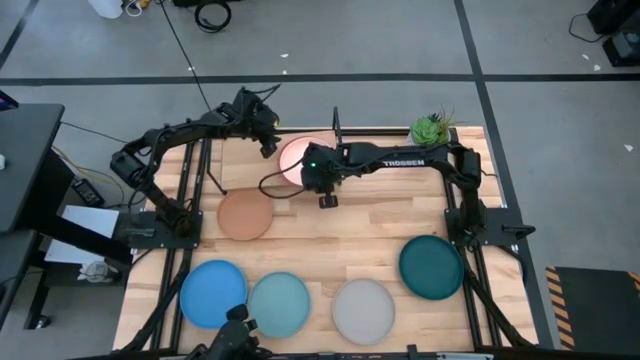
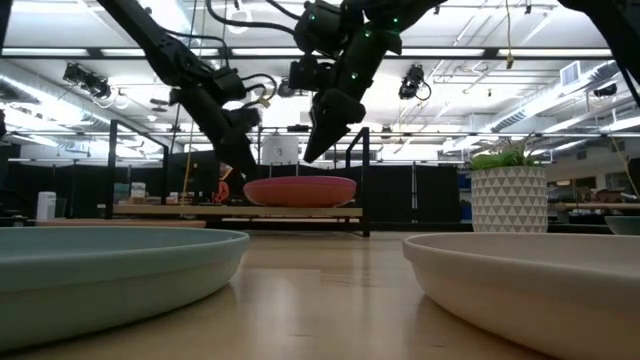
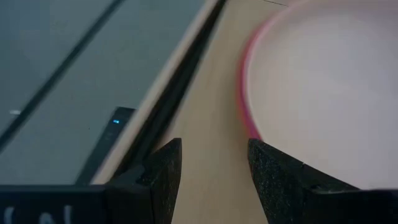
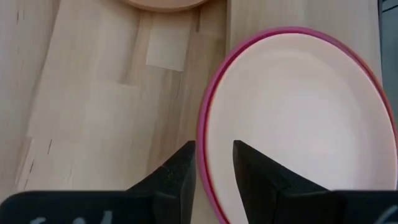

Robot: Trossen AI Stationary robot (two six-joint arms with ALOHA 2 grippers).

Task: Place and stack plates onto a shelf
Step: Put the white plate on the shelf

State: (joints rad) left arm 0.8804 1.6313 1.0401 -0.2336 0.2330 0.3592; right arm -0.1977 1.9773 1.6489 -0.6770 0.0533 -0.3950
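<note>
1. Right claw point(image 4: 214, 163) hangs just above the near rim of the pink plate point(image 4: 298, 118), fingers slightly parted, holding nothing.
2. Left claw point(image 3: 214, 165), fingers apart and empty, hovers at that plate's far-left edge.
3. The plate rests on the shelf point(image 1: 385, 130) at the table's far side.
4. A tan plate point(image 1: 244, 215) lies on the table near-left of it.

We saw the right arm point(image 1: 400, 160) cover part of the pink plate point(image 1: 298, 155) from above. The blue plate point(image 1: 213, 292) was partly hidden by a dark mount. The shelf point(image 2: 240, 211) showed only edge-on at table height.
</note>
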